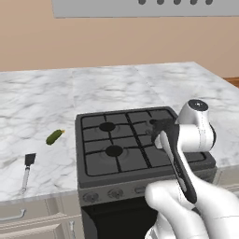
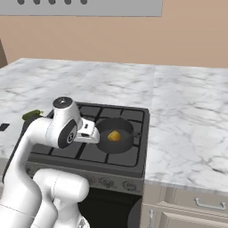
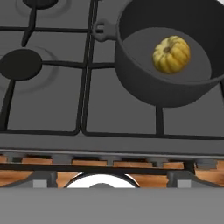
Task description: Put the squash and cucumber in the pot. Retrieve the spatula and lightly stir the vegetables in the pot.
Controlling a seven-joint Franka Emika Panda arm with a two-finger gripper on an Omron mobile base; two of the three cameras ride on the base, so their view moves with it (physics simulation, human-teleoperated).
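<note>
squash: one, ribbed yellow (image 3: 171,54) — inside the pot (image 3: 144,85) on the stove (image 1: 100,163)
cucumber: one, green (image 1: 54,137), left counter (image 1: 28,107)
spatula: one (image 1: 27,170), nearer
gripper: fingers' opening — cannot tell

One squash (image 3: 171,54) in one pot (image 3: 144,85), one cucumber (image 1: 55,136), one spatula (image 1: 27,171), one stove (image 1: 116,154) with four burners, two visible

The arm covered the pot in the left base view, and the end effector's jaws could not be made out. In the hand view the pot (image 3: 166,83) ran off the top and right edges. The arm's elbow left most of the cucumber (image 2: 31,115) showing in the right base view, where the spatula (image 2: 3,127) was cut by the left edge.
</note>
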